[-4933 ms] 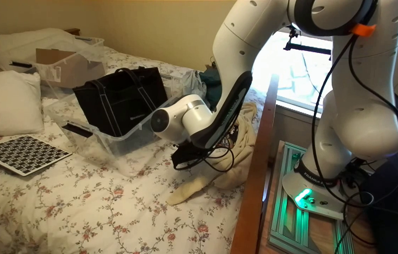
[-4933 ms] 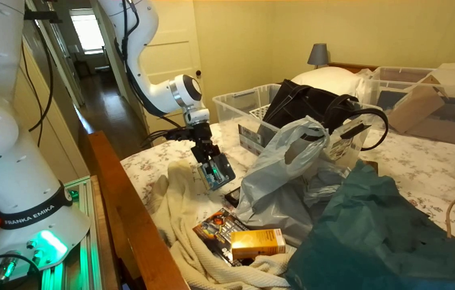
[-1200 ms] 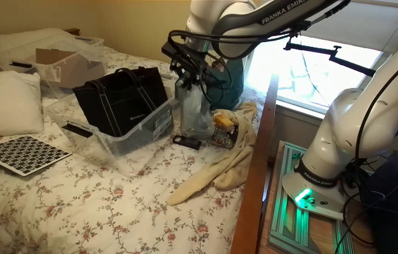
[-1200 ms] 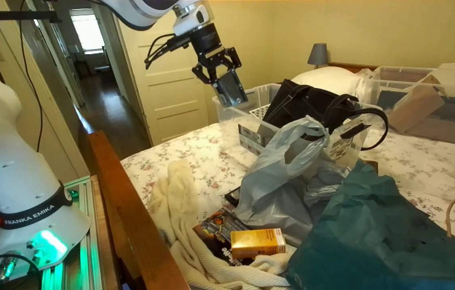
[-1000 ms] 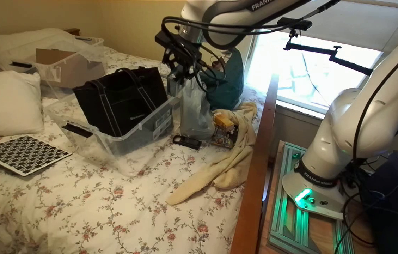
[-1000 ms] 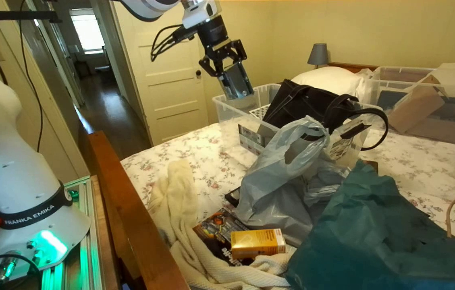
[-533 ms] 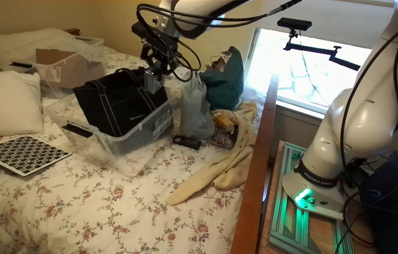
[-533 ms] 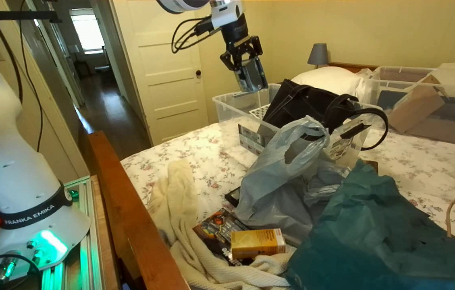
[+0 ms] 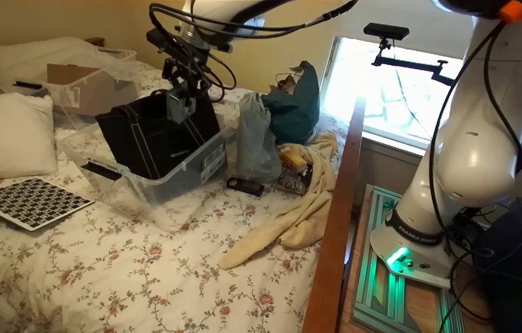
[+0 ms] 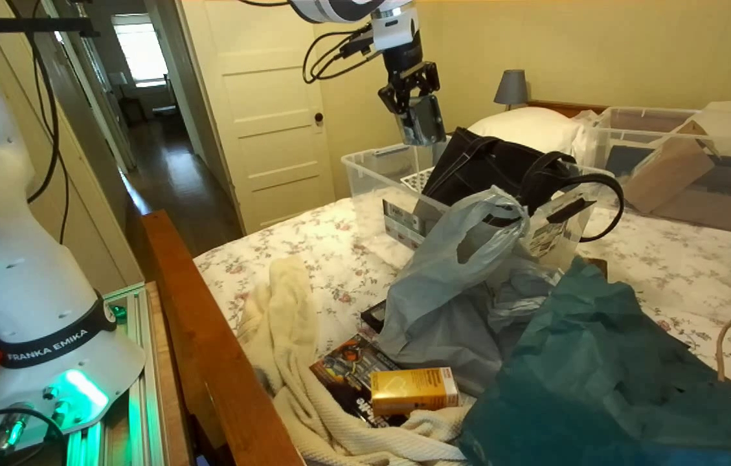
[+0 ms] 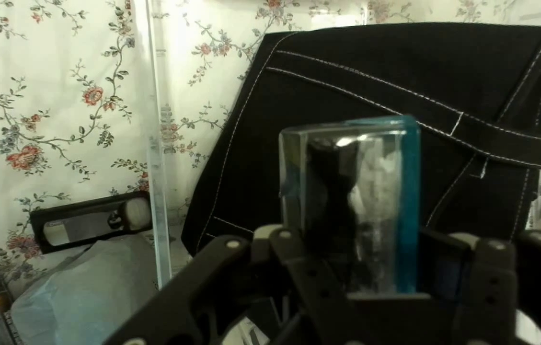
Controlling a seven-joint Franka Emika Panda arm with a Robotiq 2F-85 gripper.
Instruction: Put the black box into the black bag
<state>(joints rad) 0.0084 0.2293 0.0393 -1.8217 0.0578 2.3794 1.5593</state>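
My gripper is shut on a clear plastic package with a teal edge and dark contents. In the wrist view the package stands between the two fingers. The black bag has white stitching and long handles. It leans inside a clear plastic bin. The package is held high by the bag, overlapping its upper part in an exterior view and beside it in an exterior view. The bag fills much of the wrist view; its mouth is not clear. I cannot identify a separate black box.
A grey plastic bag and a teal bag stand beside the bin. A long black bar, a yellow box and a dark picture box lie near a cream blanket. A wooden rail edges the bed.
My gripper has lifted the package from low over the bed and carried it across to the black bag. Over the last second it keeps moving toward the bag, still holding the package.
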